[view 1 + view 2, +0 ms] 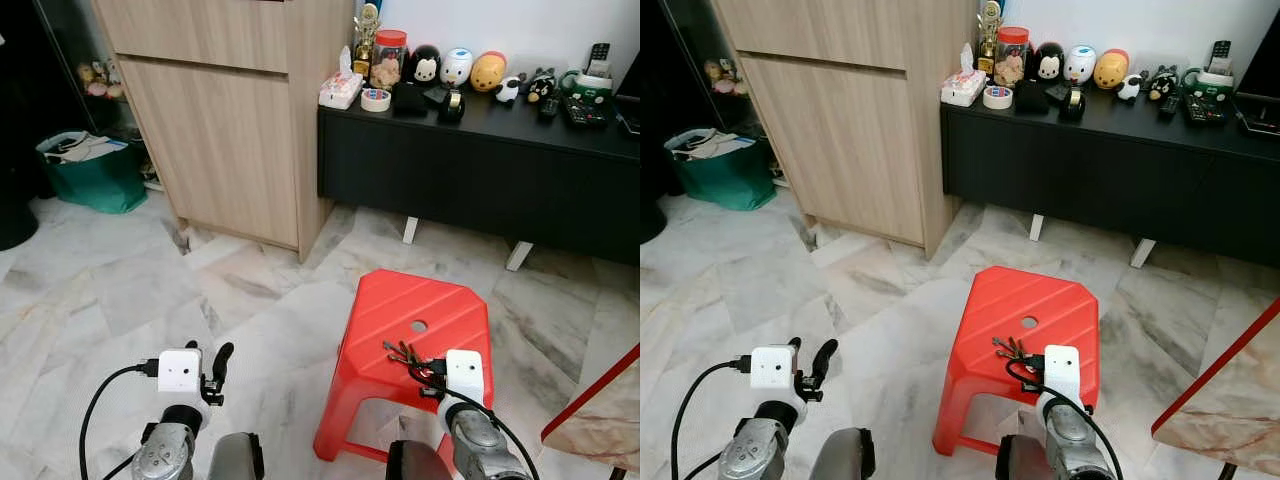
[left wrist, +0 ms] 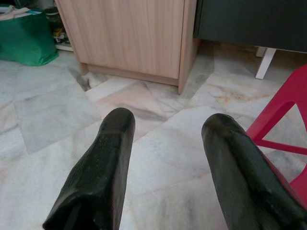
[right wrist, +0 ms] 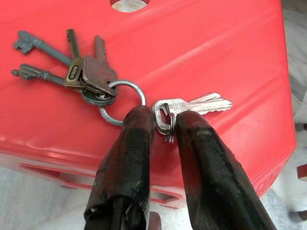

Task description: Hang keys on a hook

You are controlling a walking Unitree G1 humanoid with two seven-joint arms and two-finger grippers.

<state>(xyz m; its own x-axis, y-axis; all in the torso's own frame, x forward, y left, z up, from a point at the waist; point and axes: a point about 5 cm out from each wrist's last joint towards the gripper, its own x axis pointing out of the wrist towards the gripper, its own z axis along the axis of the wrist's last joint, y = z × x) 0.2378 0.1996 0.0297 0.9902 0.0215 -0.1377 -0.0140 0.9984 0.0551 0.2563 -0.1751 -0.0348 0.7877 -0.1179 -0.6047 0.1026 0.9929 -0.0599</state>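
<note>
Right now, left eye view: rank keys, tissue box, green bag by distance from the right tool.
1. Keys: on the red stool, at the right tool.
2. Tissue box: far ahead, on the black cabinet's left end.
3. Green bag: far left, by the wooden cupboard.

Arms: silver-grey metal, rounded, with dark joints near the wrists.
Left gripper (image 1: 218, 368): two long black fingers (image 2: 98, 177), matte and slightly scuffed, rounded at the tips.
Right gripper (image 3: 163, 125): the same black fingers (image 3: 125, 163) (the surface looks rubbery and worn at the base).
Wrist cameras: a small white box on each wrist, with dark round spots on its face.
Cables: a thin black cable loops from the left box; another runs back along the right arm.
</note>
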